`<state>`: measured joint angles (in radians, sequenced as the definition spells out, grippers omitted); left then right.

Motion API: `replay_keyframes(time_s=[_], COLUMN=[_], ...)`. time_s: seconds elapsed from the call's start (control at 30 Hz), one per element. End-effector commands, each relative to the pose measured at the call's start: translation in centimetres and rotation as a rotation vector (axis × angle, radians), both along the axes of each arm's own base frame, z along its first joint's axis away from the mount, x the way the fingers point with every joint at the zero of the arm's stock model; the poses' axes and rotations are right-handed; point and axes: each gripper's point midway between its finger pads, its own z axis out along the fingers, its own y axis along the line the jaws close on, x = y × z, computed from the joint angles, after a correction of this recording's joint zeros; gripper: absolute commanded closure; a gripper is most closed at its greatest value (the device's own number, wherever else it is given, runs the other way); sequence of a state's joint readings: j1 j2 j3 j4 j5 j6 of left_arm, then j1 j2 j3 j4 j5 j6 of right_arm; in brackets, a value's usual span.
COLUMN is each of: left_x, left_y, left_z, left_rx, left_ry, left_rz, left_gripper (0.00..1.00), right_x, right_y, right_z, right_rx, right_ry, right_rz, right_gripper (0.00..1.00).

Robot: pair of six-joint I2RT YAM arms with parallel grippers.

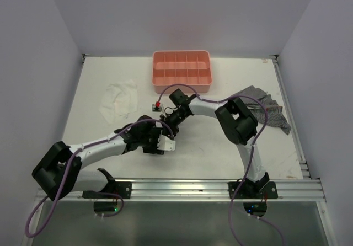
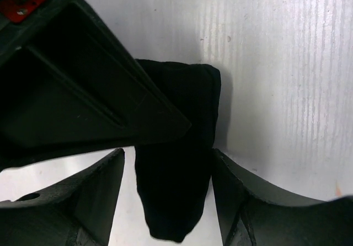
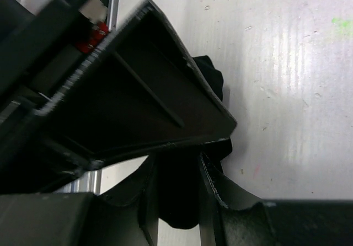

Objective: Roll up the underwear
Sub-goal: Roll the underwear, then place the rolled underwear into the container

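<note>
The underwear (image 2: 176,163) is a narrow black roll lying on the white table. In the top view both grippers meet over it at the table's middle and cover it. My left gripper (image 2: 167,155) is open and straddles the roll; the fabric touches one finger (image 2: 242,202), with a gap to the other. My right gripper (image 3: 176,163) is shut on the underwear (image 3: 177,204), whose fabric fills the space between its fingers. From above, my left gripper (image 1: 157,134) comes in from the near left. My right gripper (image 1: 167,119) reaches down from the far side, almost touching it.
A pink compartment tray (image 1: 182,75) stands at the back centre. A thin white cloth (image 1: 118,100) lies at the back left, and a grey checked cloth (image 1: 267,111) at the right edge. An aluminium rail (image 1: 182,188) runs along the near edge. Walls close in three sides.
</note>
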<state>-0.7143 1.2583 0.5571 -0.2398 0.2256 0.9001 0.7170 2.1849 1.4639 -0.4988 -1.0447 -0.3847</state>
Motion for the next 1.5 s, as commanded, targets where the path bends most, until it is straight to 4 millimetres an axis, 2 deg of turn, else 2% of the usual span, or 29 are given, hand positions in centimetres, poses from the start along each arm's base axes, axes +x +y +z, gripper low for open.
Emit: replay_keyframes(time_s=[0.0,0.13,0.23,0.27,0.33,0.4,0.43,0.47,0.53,0.57,0.6,0.63,0.67,0.73,0.77,0.8,0.9,0.93,0.97,1.03,1.17,1.2,1.23,1.27,1.3,1.33,1.37,1.4,1.47], left_x=[0.8,0.5,-0.4,-0.6,-1.4,-1.9,-2.2,-2.5,-2.9,-3.1,-3.4,-3.5,-3.5,-3.1,-2.7,-1.7,1.0,2.8,3.9,7.5,13.9,16.1,17.7,21.0,22.4,24.4,26.5,28.9,31.4], left_y=[-1.0,-1.1,-1.0,-0.9,-0.5,-0.2,0.2,0.4,0.9,1.0,1.1,1.1,1.1,0.8,0.6,-0.2,-1.7,-2.9,-3.3,-4.6,-5.0,-5.2,-5.4,-5.0,-4.2,-4.1,-2.3,-2.3,-0.8], left_z=[-0.6,-2.0,-3.0,-3.3,-3.9,-4.3,-4.5,-4.7,-4.8,-4.9,-4.9,-4.9,-4.8,-4.1,-3.6,-2.4,1.0,3.2,4.2,7.7,13.0,16.2,15.6,17.4,20.2,19.2,19.9,21.3,22.4], left_rx=[-0.011,0.019,0.048,0.057,0.081,0.104,0.124,0.135,0.156,0.162,0.162,0.166,0.167,0.152,0.139,0.101,-0.008,-0.06,-0.084,-0.173,-0.31,-0.391,-0.391,-0.453,-0.517,-0.514,-0.545,-0.59,-0.614], left_ry=[-0.028,0.02,0.087,0.103,0.147,0.172,0.191,0.203,0.227,0.239,0.254,0.269,0.278,0.292,0.286,0.278,0.223,0.174,0.15,0.079,-0.005,-0.011,0.018,0.014,-0.018,-0.005,-0.04,-0.085,-0.183], left_rz=[-0.007,-0.019,-0.038,-0.042,-0.052,-0.068,-0.064,-0.068,-0.066,-0.065,-0.054,-0.043,-0.035,0.018,0.047,0.097,0.226,0.257,0.295,0.436,0.692,0.757,0.79,0.883,0.93,0.98,1.08,1.105,1.184], left_gripper=[0.35,0.39,0.52,0.62,0.71,0.86,0.93,1.0,1.0,1.0,1.0,1.0,1.0,1.0,1.0,1.0,1.0,1.0,1.0,1.0,1.0,1.0,1.0,1.0,1.0,1.0,1.0,1.0,1.0], right_x=[-1.9,-2.0,-2.0,-2.0,-1.6,-0.8,0.3,1.6,4.7,6.6,7.9,9.6,11.1,13.1,13.9,14.8,14.9,15.0,14.8,15.0,14.1,14.1,13.7,13.6,13.5,13.2,12.9,12.8,12.4], right_y=[-2.9,-2.8,-2.7,-2.6,-2.7,-2.7,-3.1,-3.2,-4.6,-4.8,-5.4,-7.2,-7.9,-11.1,-12.2,-13.9,-17.2,-19.0,-19.9,-22.4,-25.7,-26.7,-26.9,-28.3,-28.7,-29.0,-29.3,-29.8,-30.2], right_z=[-5.8,-5.8,-5.9,-5.7,-5.3,-4.6,-3.6,-2.7,-0.7,2.0,3.4,4.8,7.4,9.4,11.5,12.4,14.2,14.4,14.2,14.9,14.8,14.8,15.2,15.0,15.0,15.1,14.9,14.7,14.7], right_rx=[-0.217,-0.218,-0.216,-0.211,-0.201,-0.194,-0.188,-0.184,-0.158,-0.121,-0.103,-0.099,-0.063,-0.075,-0.06,-0.064,-0.1,-0.117,-0.13,-0.142,-0.164,-0.17,-0.172,-0.184,-0.19,-0.194,-0.2,-0.213,-0.223], right_ry=[0.061,0.076,0.075,0.078,0.078,0.079,0.072,0.047,0.036,0.004,-0.006,-0.009,-0.069,-0.145,-0.205,-0.227,-0.273,-0.275,-0.271,-0.29,-0.271,-0.268,-0.283,-0.273,-0.276,-0.283,-0.279,-0.279,-0.283], right_rz=[-0.005,-0.002,0.001,0.002,-0.007,-0.028,-0.063,-0.093,-0.181,-0.225,-0.258,-0.316,-0.342,-0.394,-0.414,-0.447,-0.478,-0.505,-0.521,-0.585,-0.666,-0.691,-0.69,-0.726,-0.733,-0.74,-0.744,-0.756,-0.762], right_gripper=[1.0,1.0,1.0,1.0,0.99,0.87,0.73,0.67,0.54,0.48,0.46,0.44,0.44,0.43,0.43,0.43,0.43,0.43,0.43,0.43,0.43,0.43,0.43,0.44,0.44,0.44,0.44,0.44,0.44])
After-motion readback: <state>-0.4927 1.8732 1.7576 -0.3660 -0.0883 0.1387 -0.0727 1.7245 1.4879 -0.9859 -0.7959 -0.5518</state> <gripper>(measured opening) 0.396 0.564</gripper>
